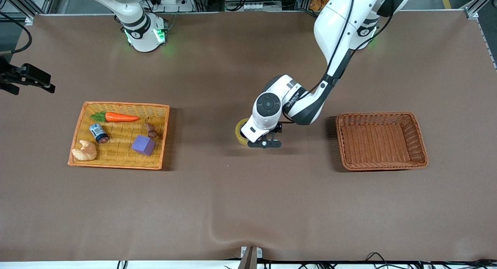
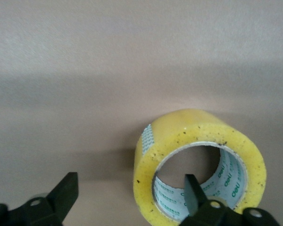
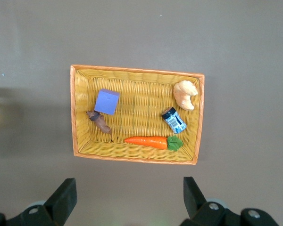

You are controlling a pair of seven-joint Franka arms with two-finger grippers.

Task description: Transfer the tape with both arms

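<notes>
Lying sideways: yellowish translucent tape (image 2: 198, 160), grey printed core.

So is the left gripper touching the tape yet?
Cannot tell. In the left wrist view one of the fingers overlaps the tape at its core opening, but no contact or gap shows plainly; the other stands clear.

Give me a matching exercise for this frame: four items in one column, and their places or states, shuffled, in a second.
Items:
1. tape
2. purple cube
3. left end effector
4. brown basket

Places or states:
A. in the yellow tray
B. holds nothing
C. open, one finger inside the roll's core
D. on the table between tray and basket

Pairs: 1-D, 2-A, 3-C, 4-B
</notes>
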